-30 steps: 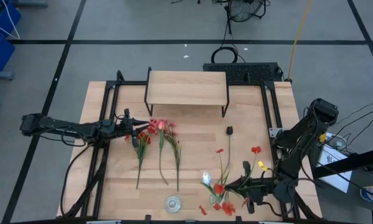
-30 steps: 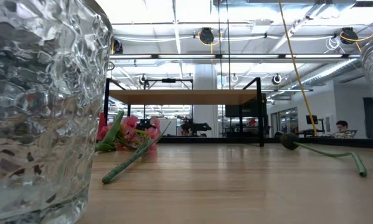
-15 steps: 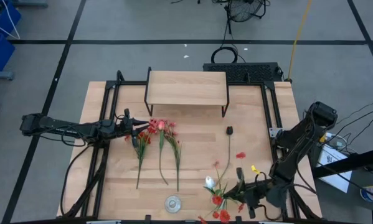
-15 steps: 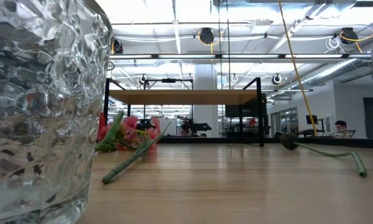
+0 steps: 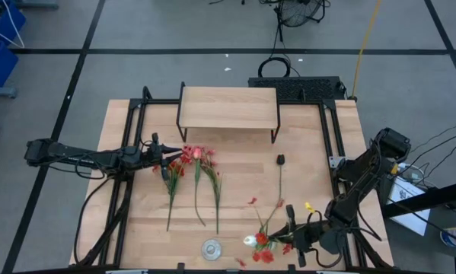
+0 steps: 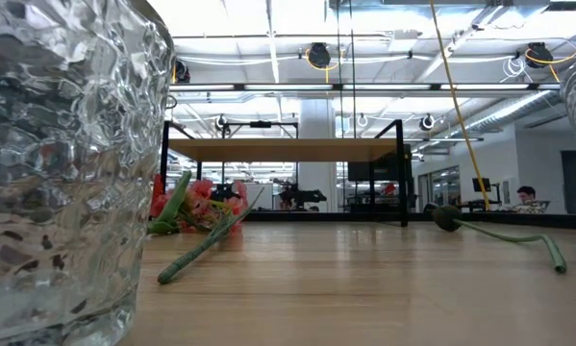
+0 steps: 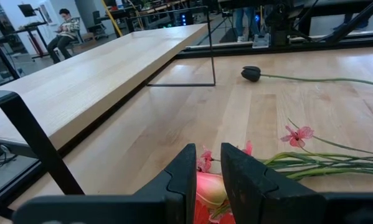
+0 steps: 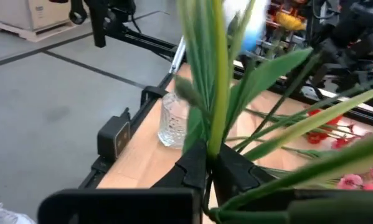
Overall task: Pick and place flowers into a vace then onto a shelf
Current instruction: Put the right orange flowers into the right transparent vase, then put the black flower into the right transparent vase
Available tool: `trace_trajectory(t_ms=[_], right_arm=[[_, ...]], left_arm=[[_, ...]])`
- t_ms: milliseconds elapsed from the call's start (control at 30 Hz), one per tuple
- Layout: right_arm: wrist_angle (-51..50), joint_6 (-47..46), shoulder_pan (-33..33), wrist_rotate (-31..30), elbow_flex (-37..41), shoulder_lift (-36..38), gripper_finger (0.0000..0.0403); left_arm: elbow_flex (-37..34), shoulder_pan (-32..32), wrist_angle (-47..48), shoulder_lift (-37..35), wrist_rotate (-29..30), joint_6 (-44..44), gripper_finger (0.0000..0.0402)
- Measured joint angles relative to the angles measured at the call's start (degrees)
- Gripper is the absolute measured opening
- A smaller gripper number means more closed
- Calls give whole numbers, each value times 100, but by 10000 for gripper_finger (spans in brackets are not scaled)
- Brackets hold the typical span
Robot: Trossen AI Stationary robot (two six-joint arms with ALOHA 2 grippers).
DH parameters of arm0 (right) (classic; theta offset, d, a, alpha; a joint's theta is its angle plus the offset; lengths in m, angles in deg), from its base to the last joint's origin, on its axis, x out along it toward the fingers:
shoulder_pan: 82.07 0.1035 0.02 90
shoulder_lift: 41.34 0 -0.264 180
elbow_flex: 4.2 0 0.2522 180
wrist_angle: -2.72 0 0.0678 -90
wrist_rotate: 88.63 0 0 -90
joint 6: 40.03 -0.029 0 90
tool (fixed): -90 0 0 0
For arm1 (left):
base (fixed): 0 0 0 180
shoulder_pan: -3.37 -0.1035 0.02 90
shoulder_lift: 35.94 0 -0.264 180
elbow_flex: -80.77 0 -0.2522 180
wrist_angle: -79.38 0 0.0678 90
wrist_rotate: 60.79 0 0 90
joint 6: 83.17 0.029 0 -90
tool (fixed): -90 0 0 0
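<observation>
My right gripper (image 5: 292,232) is near the table's front right, shut on a bunch of flowers (image 5: 259,245) with red, white and yellow blossoms. The glass vase (image 5: 211,248) stands just left of the bunch, near the front edge. More flowers (image 5: 196,181) lie flat mid-table, blossoms toward the shelf (image 5: 229,108). My left gripper (image 5: 169,157) waits by those blossoms, its fingers a narrow gap apart, with a pink blossom (image 7: 210,190) under them; I cannot tell whether they touch it. My right gripper pinches the bunch's green stalks (image 8: 215,134) together between its two fingers, several stems at once. It comes about level from the table's right side. The bunch is lifted clear of the table, with leaves and blossoms fanned out beyond the fingers toward the vase (image 8: 174,121).
A single stem with a dark bud (image 5: 280,161) lies right of centre. The shelf stands on thin black legs at the table's far side. Black frame rails (image 5: 129,183) run along both table sides. Bare wood lies between the lying flowers and the vase.
My right gripper has sunk and gone toward the near edge and the vase, rolling as it went. The held bunch has swung with it, its red blossoms moving from mid-right toward the vase.
</observation>
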Motion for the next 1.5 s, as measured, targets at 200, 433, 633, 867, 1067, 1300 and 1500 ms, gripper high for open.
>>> trace_trajectory(t_ms=[200, 433, 633, 867, 1067, 1300, 1500], right_arm=[[154, -226, 0, -516, 7, -4, 64], [169, -960, -5, -732, 7, -4, 157], [130, -1789, 21, -318, 7, 0, 232], [-324, -2823, 137, -94, 4, 38, 264], [-1156, -4013, 301, -139, 4, 74, 263], [-2258, -6138, 602, -999, 4, 76, 269], [-2687, -7557, 563, -1139, 4, 76, 264]], left_arm=[[0, 2, 1, -1, -1, 1, 81], [0, 2, 2, -1, 0, 1, 81], [0, 2, 2, -1, 0, 2, 81], [0, 2, 4, -2, 0, 2, 81], [0, 1, 4, -1, -1, 1, 81], [0, 1, 4, 0, -1, 2, 81], [0, 2, 4, -2, -2, 0, 81]])
